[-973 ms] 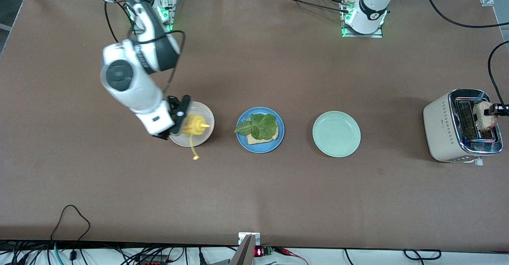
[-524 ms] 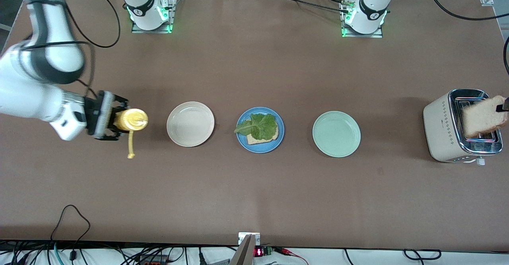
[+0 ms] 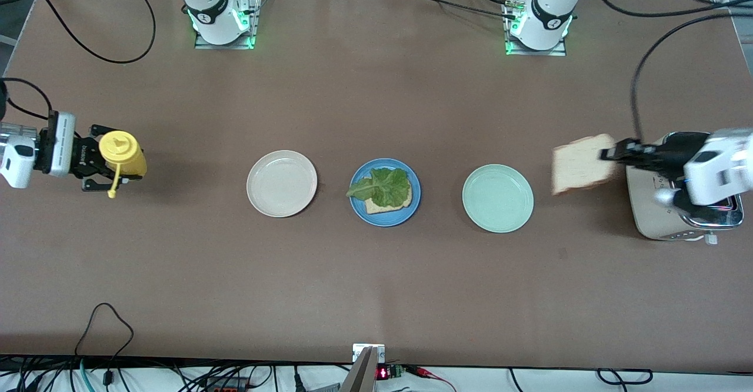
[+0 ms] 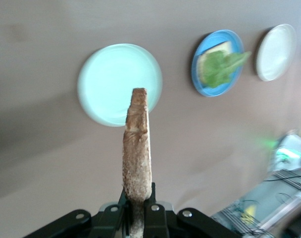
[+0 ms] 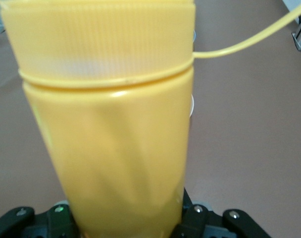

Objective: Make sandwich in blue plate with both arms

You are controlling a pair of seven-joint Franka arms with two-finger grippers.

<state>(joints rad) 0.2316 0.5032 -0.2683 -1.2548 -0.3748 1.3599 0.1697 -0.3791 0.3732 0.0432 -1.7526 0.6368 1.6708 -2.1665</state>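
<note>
The blue plate (image 3: pixel 385 222) sits mid-table with one bread slice (image 3: pixel 379 206) on it and a ruffled lettuce leaf (image 3: pixel 382 186) on top. It also shows in the left wrist view (image 4: pixel 196 67). My left gripper (image 3: pixel 609 154) is shut on a second bread slice (image 3: pixel 582 171), held edge-on (image 4: pixel 138 148) in the air over the table between the pale green plate and the toaster. My right gripper (image 3: pixel 97 165) is shut on a yellow squeeze bottle (image 3: pixel 120 152) over the right arm's end of the table. The bottle fills the right wrist view (image 5: pixel 116 124).
A cream-white plate (image 3: pixel 281 211) lies beside the blue plate toward the right arm's end. A pale green plate (image 3: pixel 497 227) lies toward the left arm's end. A beige toaster (image 3: pixel 647 203) stands at the left arm's end, under the left hand. Cables run along the table's edges.
My left gripper has lifted the bread slice out of the toaster and carried it toward the pale green plate. My right gripper has carried the yellow bottle from the cream-white plate out to the table's end.
</note>
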